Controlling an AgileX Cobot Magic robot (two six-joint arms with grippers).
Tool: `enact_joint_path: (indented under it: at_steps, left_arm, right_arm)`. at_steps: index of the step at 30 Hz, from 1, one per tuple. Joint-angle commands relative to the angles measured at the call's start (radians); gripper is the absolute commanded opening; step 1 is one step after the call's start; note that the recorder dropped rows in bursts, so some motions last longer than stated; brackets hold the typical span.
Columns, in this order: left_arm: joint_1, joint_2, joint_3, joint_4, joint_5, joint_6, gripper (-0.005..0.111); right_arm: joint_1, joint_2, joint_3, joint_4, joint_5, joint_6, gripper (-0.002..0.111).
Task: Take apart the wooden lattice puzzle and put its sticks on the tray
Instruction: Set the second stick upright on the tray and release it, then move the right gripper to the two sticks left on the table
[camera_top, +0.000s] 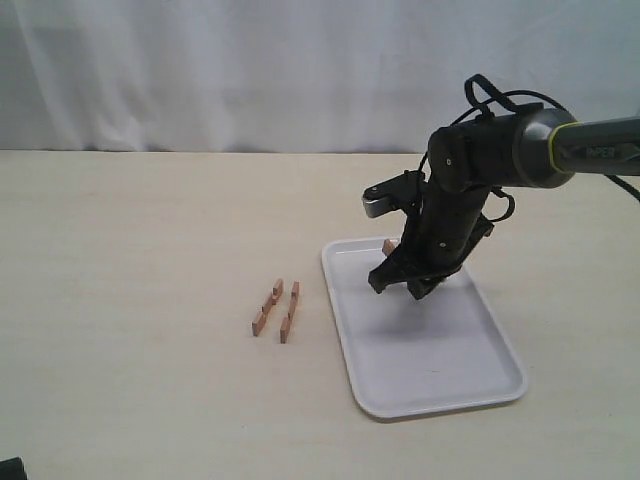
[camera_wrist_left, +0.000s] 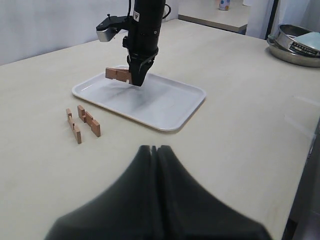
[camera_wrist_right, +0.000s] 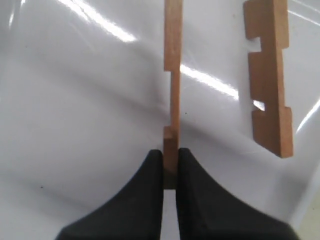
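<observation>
The lattice puzzle is no longer interlocked. Two reddish-brown notched sticks (camera_top: 268, 306) (camera_top: 290, 312) lie side by side on the table, left of the white tray (camera_top: 430, 350). My right gripper (camera_top: 405, 283) hangs low over the tray's far end, shut on one end of a third stick (camera_wrist_right: 173, 75), which points away from the fingers edge-on. A fourth stick (camera_wrist_right: 268, 75) lies flat on the tray beside it. In the left wrist view my left gripper (camera_wrist_left: 154, 148) is shut and empty, well back from the two loose sticks (camera_wrist_left: 74, 125) (camera_wrist_left: 88, 120) and the tray (camera_wrist_left: 170, 100).
A metal bowl (camera_wrist_left: 297, 45) stands on the same table. A white curtain backs the table. A dark object (camera_top: 10, 468) shows at the lower left corner of the exterior view.
</observation>
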Motion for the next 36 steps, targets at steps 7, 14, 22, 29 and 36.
enact_joint_path:
  at_steps: [7,14,22,29,36]
  left_arm:
    - [-0.003,0.000,0.002,-0.004,-0.005,-0.003,0.000]
    - [-0.003,0.000,0.002,-0.004,-0.005,-0.003,0.000]
    - [-0.003,0.000,0.002,-0.004,-0.005,-0.003,0.000]
    - [-0.003,0.000,0.002,-0.004,-0.005,-0.003,0.000]
    - [-0.003,0.000,0.002,-0.004,-0.005,-0.003,0.000]
  right_arm:
    - [0.000,0.003,0.007,0.016,-0.002,-0.002,0.004]
    - [0.000,0.003,0.007,0.016,0.000,-0.002,0.014]
    - [0.000,0.003,0.007,0.016,0.000,0.005,0.042]
    - [0.000,0.003,0.007,0.012,0.039,0.005,0.044]
    - [0.000,-0.013,0.005,0.014,0.075,0.005,0.044]
